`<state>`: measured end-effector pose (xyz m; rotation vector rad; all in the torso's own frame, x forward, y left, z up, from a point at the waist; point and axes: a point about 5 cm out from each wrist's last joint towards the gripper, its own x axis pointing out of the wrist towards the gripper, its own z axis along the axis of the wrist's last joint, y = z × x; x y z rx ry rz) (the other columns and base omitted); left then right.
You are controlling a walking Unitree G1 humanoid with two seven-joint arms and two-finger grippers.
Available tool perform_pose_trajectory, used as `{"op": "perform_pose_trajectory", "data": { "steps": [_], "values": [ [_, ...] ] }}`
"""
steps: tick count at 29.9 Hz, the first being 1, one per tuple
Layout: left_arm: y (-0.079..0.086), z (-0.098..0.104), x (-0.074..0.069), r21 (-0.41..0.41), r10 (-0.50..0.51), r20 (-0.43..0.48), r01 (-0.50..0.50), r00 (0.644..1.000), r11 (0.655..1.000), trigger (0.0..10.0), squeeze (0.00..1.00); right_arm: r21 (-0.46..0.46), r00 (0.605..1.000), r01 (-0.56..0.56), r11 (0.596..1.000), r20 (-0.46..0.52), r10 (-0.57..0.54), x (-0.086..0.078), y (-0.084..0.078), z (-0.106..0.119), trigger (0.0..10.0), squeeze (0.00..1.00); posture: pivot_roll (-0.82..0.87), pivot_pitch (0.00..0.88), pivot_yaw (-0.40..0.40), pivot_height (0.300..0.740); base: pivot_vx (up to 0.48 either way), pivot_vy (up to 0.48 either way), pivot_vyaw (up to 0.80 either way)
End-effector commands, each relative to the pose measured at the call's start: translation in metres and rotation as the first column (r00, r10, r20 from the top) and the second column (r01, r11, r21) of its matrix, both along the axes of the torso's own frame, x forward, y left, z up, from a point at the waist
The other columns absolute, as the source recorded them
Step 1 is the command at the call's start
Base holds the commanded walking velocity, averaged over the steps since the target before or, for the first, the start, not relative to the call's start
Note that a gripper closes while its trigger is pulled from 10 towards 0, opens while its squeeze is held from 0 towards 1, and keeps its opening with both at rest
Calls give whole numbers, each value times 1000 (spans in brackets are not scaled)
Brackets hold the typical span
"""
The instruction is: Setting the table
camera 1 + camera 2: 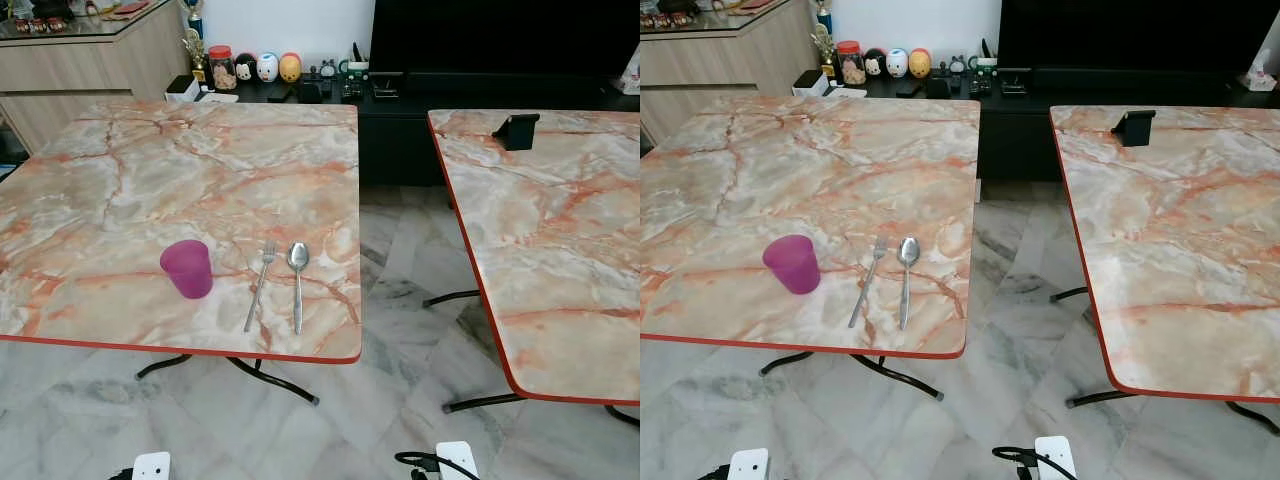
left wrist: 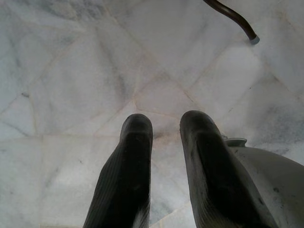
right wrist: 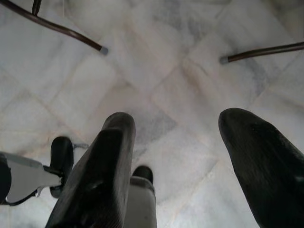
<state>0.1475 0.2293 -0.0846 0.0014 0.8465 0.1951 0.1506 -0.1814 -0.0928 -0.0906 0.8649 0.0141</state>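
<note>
A translucent purple cup (image 1: 187, 268) stands upright near the front edge of the left marble table (image 1: 150, 170). Just to its right lie a silver fork (image 1: 260, 285) and a silver spoon (image 1: 297, 282), side by side with handles toward me. Both arms hang low over the floor. My left gripper (image 2: 166, 126) is open with a small gap and holds nothing. My right gripper (image 3: 178, 126) is open wide and holds nothing.
A second marble table (image 1: 560, 230) stands to the right, with a black stand (image 1: 516, 131) at its far edge. A marble-tiled gap (image 1: 400, 300) runs between the tables. Behind are a dark cabinet (image 1: 400, 120) with small figurines (image 1: 268, 67) and a wooden counter (image 1: 80, 60). Table legs (image 3: 66, 31) cross the floor.
</note>
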Motion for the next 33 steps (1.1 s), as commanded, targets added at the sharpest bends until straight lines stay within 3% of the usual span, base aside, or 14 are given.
{"op": "perform_pose_trajectory", "data": {
  "steps": [1,2,3,4,5,7,10,13,18,21,25,28,29,33],
  "values": [
    [0,-2,-4,14,-20,-18,20,1000,1000,10000,0,3,999,8,1000,31,-8,1,1,2,10000,0,24,0,20,740,0,0,0],
    [0,-2,-4,15,-20,-17,20,1000,1000,10000,0,-6,988,1,1000,153,0,40,-1,20,10000,0,24,0,21,740,0,0,0],
    [0,-2,-4,15,-20,-17,20,1000,1000,10000,0,-6,988,1,1000,153,0,40,-1,20,10000,0,24,0,21,740,0,0,0],
    [0,-2,-4,15,-19,-17,20,1000,1000,10000,0,-16,952,-9,1000,307,13,90,-2,52,10000,0,24,0,20,740,0,0,0],
    [0,-2,-4,15,-20,-17,20,1000,1000,10000,0,-94,895,-40,995,439,77,108,-3,71,10000,0,25,0,20,740,0,0,0],
    [1,-2,-4,16,-20,-17,21,1000,1000,10000,0,-193,802,-78,978,571,176,114,-1,87,10000,0,25,0,20,740,0,0,0],
    [1,-1,-3,17,-21,-17,21,1000,1000,10000,0,-215,790,-93,972,578,203,114,0,89,10000,0,25,0,20,740,0,0,0],
    [1,-1,-3,18,-19,-15,19,1000,1000,10000,0,-26,882,-50,998,467,56,131,2,87,10000,0,25,0,20,740,0,0,0],
    [2,-1,-3,20,-18,-15,18,1000,1000,10000,0,-23,860,-26,999,510,34,137,1,95,10000,0,25,0,22,740,0,0,0],
    [2,-1,-3,23,-17,-7,17,1000,1000,10000,0,-27,798,-28,999,602,39,153,4,115,10000,0,23,0,22,740,0,0,0],
    [2,1,-2,20,-1,17,0,1000,1000,10000,0,-23,746,-26,999,665,34,160,2,129,10000,0,27,0,18,740,0,0,0],
    [2,2,-1,17,4,37,-5,999,1000,10000,0,-34,715,-34,999,698,48,161,1,135,10000,0,32,0,14,740,0,0,0],
    [2,2,-1,15,5,48,-6,999,1000,10000,0,-54,679,-43,998,731,69,160,0,140,10000,0,30,0,14,740,0,0,0],
    [2,2,-2,20,0,51,-1,999,1000,10000,0,-91,598,-38,995,796,96,154,-5,152,10000,0,19,0,16,740,0,0,0]
  ]
}}
